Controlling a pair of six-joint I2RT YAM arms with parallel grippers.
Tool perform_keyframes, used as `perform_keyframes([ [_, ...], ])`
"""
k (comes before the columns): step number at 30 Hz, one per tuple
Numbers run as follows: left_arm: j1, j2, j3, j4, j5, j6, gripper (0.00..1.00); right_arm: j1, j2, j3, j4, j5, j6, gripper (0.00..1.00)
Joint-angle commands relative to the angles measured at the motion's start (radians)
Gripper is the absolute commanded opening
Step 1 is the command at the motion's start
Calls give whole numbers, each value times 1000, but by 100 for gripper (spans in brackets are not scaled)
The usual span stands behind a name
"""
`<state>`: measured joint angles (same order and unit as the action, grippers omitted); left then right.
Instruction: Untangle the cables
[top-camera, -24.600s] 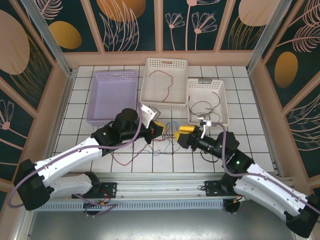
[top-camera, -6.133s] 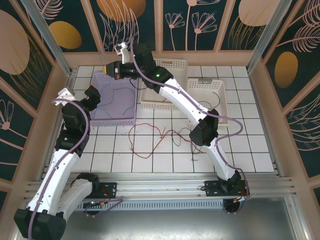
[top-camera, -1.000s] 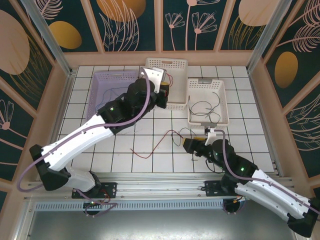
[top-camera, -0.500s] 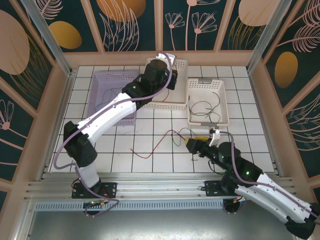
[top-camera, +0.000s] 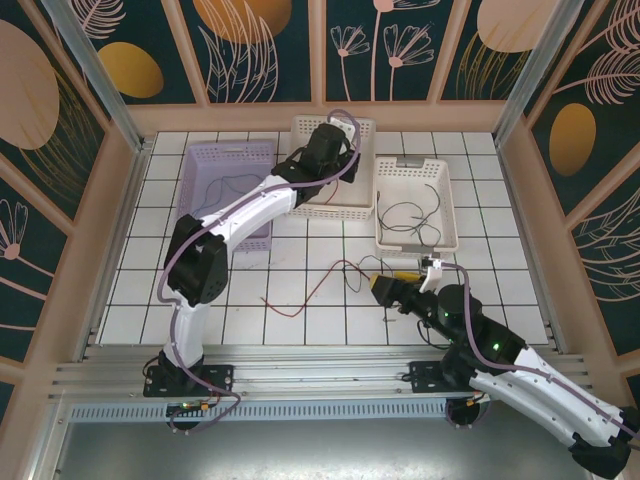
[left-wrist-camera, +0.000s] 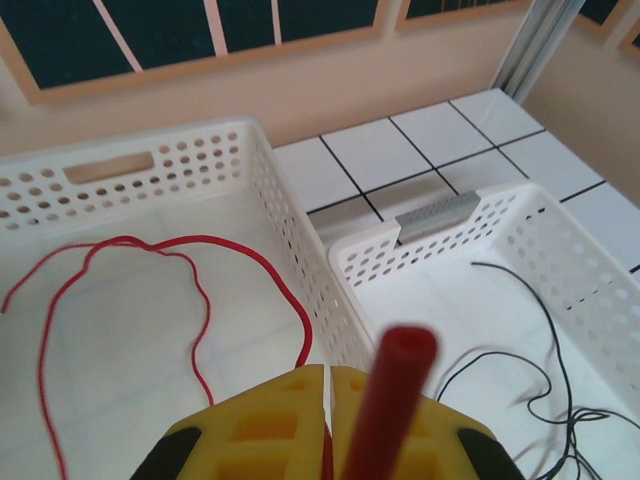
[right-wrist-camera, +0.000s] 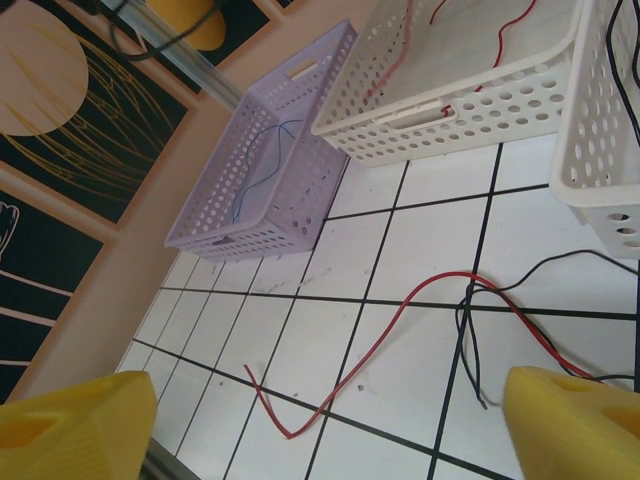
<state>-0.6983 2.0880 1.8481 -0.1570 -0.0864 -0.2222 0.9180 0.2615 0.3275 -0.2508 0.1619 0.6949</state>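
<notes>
Left wrist: left hand (left-wrist-camera: 328, 425) clamped on red cable (left-wrist-camera: 393, 395) | right wrist: right hand (right-wrist-camera: 330, 415) spread wide, empty.

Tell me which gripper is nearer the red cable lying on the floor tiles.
Right. The right gripper sits open beside that red cable; the left gripper is far off over the middle white basket.

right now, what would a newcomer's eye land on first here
The left arm, stretched far across the table, with its fingers shut on a red cable over the middle white basket. Next, the right arm's yellow fingers, spread wide above the loose red and black cables lying tangled on the tiles.
</notes>
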Motion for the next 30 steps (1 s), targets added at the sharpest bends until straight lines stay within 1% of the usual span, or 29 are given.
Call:
perform_keyframes([
  [1, 9, 41, 40, 55, 33, -17, 0, 2, -13, -17, -4, 20, 0, 95],
  [4, 12, 68, 42, 65, 39, -26, 0, 3, -14, -19, -5, 19, 5, 99],
  [11, 16, 125, 26, 64, 9, -29, 0, 3, -13, -18, -10, 18, 8, 99],
  [18, 35, 139, -33, 76, 6, -48, 0, 2, -14, -16, -14, 25, 10, 99],
  [20, 41, 136, -47, 76, 11, -53, 3, 4, -14, -13, -15, 26, 9, 99],
  [25, 43, 124, -61, 76, 23, -58, 14, 2, -13, -12, -18, 32, 9, 99],
  [30, 44, 119, -59, 61, 28, -51, 17, 3, -14, -4, -25, 34, 14, 99],
])
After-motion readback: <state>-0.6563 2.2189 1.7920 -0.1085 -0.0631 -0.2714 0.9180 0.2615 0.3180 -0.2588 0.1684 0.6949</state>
